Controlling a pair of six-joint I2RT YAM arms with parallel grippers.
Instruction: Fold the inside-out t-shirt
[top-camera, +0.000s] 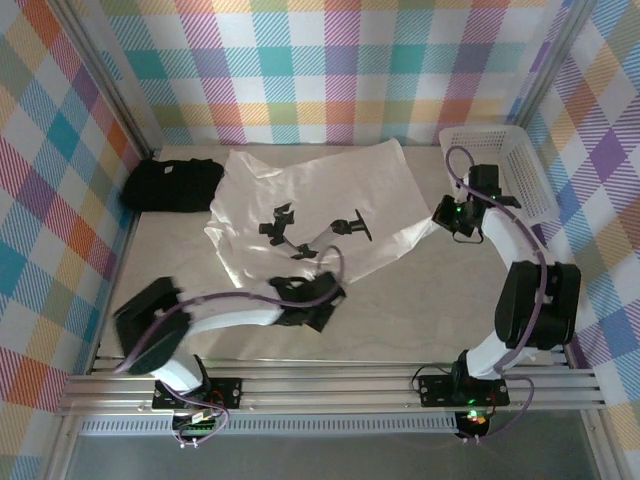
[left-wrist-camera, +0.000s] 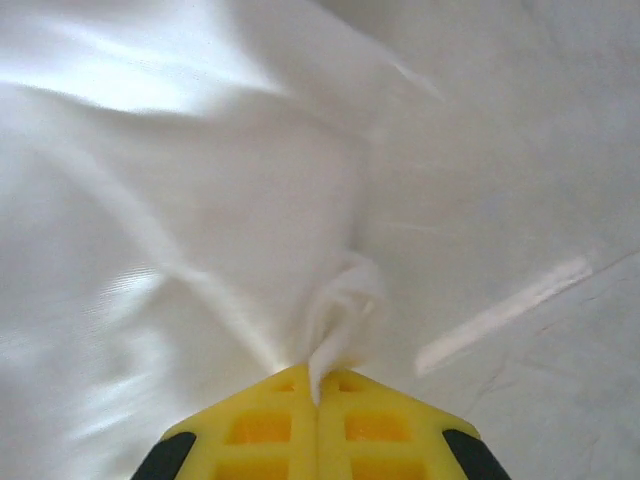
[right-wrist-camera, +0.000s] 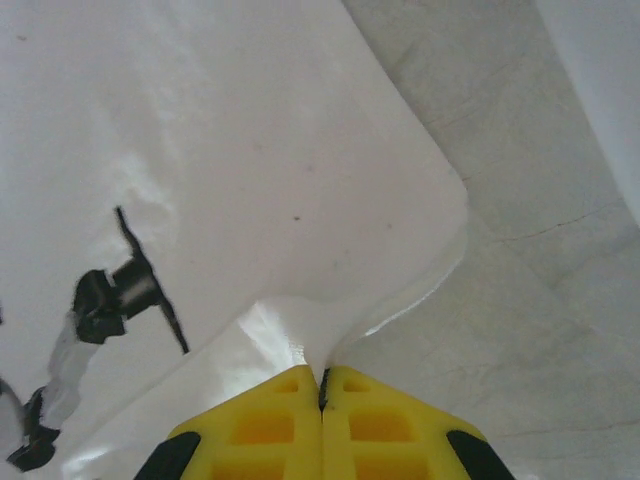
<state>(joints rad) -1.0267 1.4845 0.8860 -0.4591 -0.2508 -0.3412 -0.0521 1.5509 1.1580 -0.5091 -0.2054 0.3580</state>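
Lying spread across the far middle of the table (top-camera: 420, 305), the inside-out t-shirt (top-camera: 320, 190) is white with a black and grey robot-arm print, soft and rumpled. The left gripper (left-wrist-camera: 318, 385) pinches a bunched fold at its near edge; the right gripper (right-wrist-camera: 322, 378) pinches its right edge.

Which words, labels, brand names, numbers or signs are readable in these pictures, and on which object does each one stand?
There is no text to read.
white t-shirt: black and grey robot-arm print, no label to be seen.
black t-shirt: no print to be seen.
basket: no label to be seen.
left gripper and right gripper: plain yellow fingers, no marking.
checked walls: coloured pattern, no signs.
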